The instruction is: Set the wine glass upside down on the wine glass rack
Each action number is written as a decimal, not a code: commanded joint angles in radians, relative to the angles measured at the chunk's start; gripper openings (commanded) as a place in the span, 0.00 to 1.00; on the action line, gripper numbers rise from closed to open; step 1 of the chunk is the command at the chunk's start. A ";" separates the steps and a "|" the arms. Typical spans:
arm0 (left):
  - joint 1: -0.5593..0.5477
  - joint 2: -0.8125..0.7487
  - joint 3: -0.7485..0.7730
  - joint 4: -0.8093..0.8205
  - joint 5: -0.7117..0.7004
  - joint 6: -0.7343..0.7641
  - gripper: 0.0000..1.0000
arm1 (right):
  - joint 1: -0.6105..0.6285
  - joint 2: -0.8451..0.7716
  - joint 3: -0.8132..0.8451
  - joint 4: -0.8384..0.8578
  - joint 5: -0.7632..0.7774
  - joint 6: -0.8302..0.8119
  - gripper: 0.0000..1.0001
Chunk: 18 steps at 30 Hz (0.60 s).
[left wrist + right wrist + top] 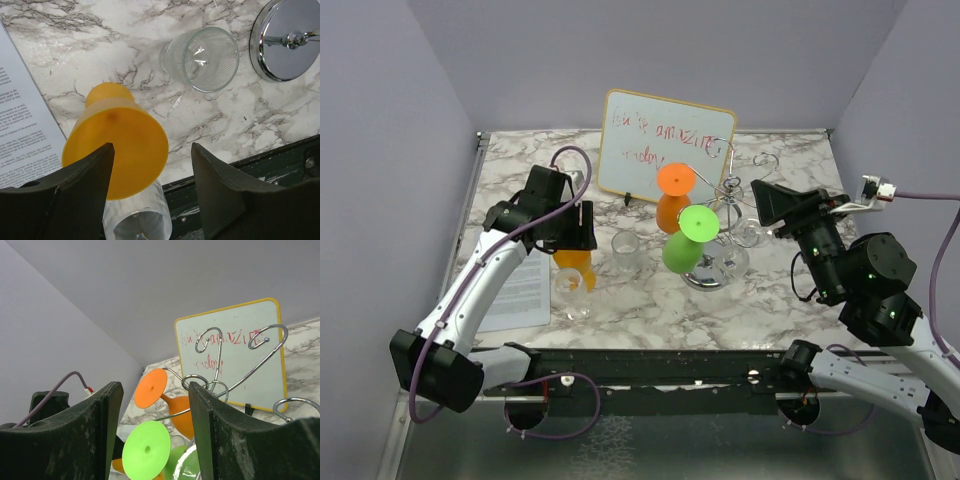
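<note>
While the yellow wine glass point(122, 150) sits on the worktop point(150, 30), left of the wine glass rack point(728, 190), the left hand point(151, 150) is over its rim, fingers wide, not yet pinching. It looks like light, stiff, slick plastic, best gripped squarely across the bowl. The right hand point(155, 387) hangs wide and empty by the rack.

White marble table point(650, 312) in front of me: printed paper sheet point(518, 290) on my left, yellow wine glass point(122, 145) just beside the sheet's edge (can't tell if it stands or lies), clear glass point(572, 298) near the front rim. Ribbed clear tumbler point(207, 57) sits upright toward the middle, near the shiny round base of the wine glass rack point(287, 42), not touching. Yellow-framed whiteboard point(665, 150) with red scribble stands propped at the back.
</note>
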 commanded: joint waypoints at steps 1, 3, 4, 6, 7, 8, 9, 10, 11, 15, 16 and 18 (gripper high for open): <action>-0.006 0.023 -0.021 0.008 0.042 0.013 0.64 | 0.007 -0.008 0.010 -0.023 0.020 0.010 0.60; -0.016 0.039 -0.030 0.023 0.022 -0.007 0.63 | 0.006 -0.011 0.008 -0.021 0.022 0.006 0.60; -0.029 0.048 -0.032 0.031 0.005 -0.015 0.62 | 0.006 -0.012 0.007 -0.019 0.025 0.005 0.60; -0.062 0.064 -0.037 0.046 -0.051 -0.039 0.60 | 0.006 -0.011 0.006 -0.010 0.036 -0.003 0.60; -0.075 0.071 -0.040 0.054 -0.080 -0.049 0.59 | 0.006 -0.009 0.007 -0.006 0.039 -0.009 0.60; -0.085 0.077 -0.046 0.061 -0.104 -0.053 0.58 | 0.006 -0.007 0.012 -0.007 0.040 -0.016 0.60; -0.091 0.083 -0.051 0.067 -0.125 -0.056 0.56 | 0.006 -0.003 0.017 -0.009 0.041 -0.019 0.60; -0.093 0.090 -0.050 0.070 -0.144 -0.059 0.52 | 0.006 0.001 0.021 -0.011 0.040 -0.021 0.60; -0.094 0.096 -0.049 0.071 -0.161 -0.058 0.49 | 0.006 0.003 0.025 -0.011 0.035 -0.022 0.60; -0.095 0.121 -0.030 0.077 -0.210 -0.046 0.34 | 0.006 0.013 0.027 -0.004 0.011 -0.017 0.60; -0.094 0.126 -0.027 0.078 -0.217 -0.044 0.28 | 0.006 0.016 0.026 -0.003 0.009 -0.015 0.60; -0.094 0.136 -0.023 0.079 -0.220 -0.037 0.16 | 0.006 0.021 0.026 -0.002 0.012 -0.016 0.60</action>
